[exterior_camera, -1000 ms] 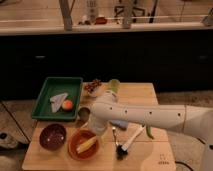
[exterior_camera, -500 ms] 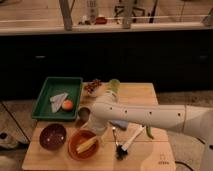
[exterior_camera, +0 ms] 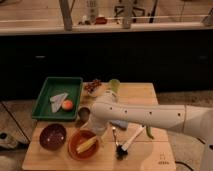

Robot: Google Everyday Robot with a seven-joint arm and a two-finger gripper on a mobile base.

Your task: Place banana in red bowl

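Dim room, dark cabinet fronts [exterior_camera: 100, 55] beneath pale counter [exterior_camera: 45, 20].

Single view | raised, looks obliquely down across worktop [exterior_camera: 145, 95] toward dark counter at 12 o'clock | mid-range | hand [exterior_camera: 120, 151] at 6 o'clock, arm entering from 3 o'clock

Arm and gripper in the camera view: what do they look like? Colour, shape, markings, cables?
The arm is a thick, rounded white tube with a bulbous joint at its left end and a row of small dark dots along its side. No loose cables or sleeves show. The gripper is at the arm's left end, just behind the red bowl; it is white and rounded.
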